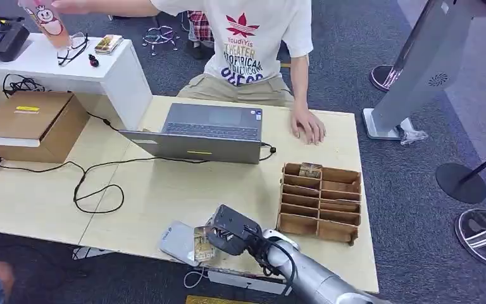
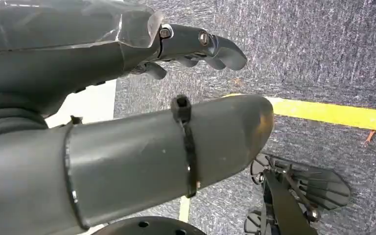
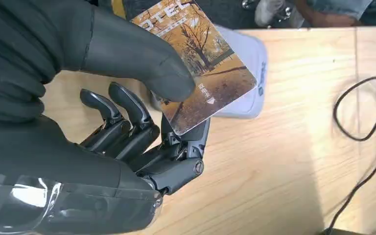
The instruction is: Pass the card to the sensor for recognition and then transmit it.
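My right hand (image 1: 230, 230) pinches a hotel card (image 3: 200, 68) with an autumn-tree picture between thumb and fingers. It holds the card (image 1: 203, 244) just over the grey card sensor (image 1: 178, 242), a flat pad lying at the table's near edge. In the right wrist view the sensor (image 3: 247, 73) lies partly under the card. My left hand (image 2: 196, 46) hangs over grey carpet, its fingers stretched out open with nothing in them.
A brown divided card holder (image 1: 320, 202) with a card (image 1: 310, 169) in its far slot stands right of my hand. A laptop (image 1: 207, 132), black cables (image 1: 98, 183) and a cardboard box (image 1: 31, 123) sit further back. A person rests a hand (image 1: 308, 125) on the table's far edge.
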